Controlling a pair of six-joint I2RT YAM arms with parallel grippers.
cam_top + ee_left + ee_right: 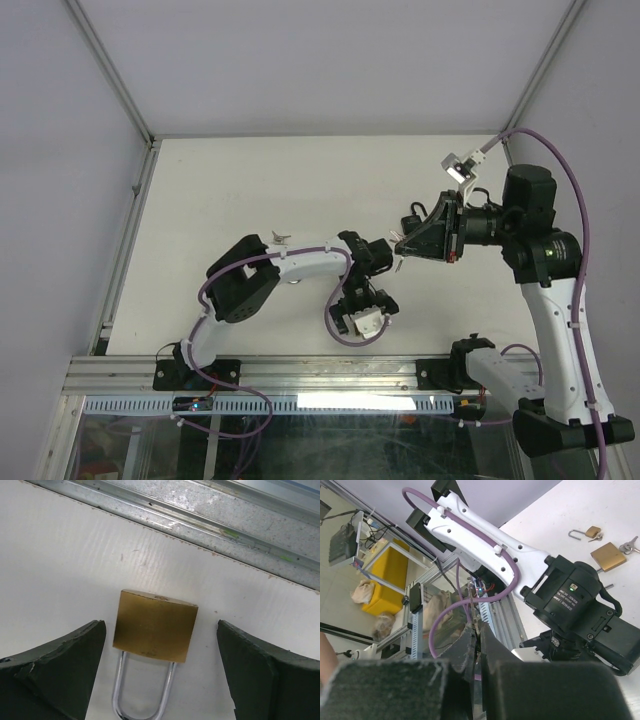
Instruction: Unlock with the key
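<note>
A brass padlock [155,625] with a silver shackle [120,690] lies flat on the white table, its shackle toward the camera. My left gripper [160,626] is open around it; both dark fingers [65,665] stand apart from the padlock's sides. In the top view the left gripper [366,305] points down near the table's front edge and hides the padlock. My right gripper [479,630] is shut on the key [478,605], whose thin blade sticks out edge-on between the fingers. From above, the right gripper [400,250] hovers just behind and to the right of the left wrist.
Two more brass padlocks [608,556] [592,531] and a bunch of keys [630,544] lie on the table behind the left arm. An aluminium rail [210,525] runs along the front edge, close to the padlock. White walls enclose the table.
</note>
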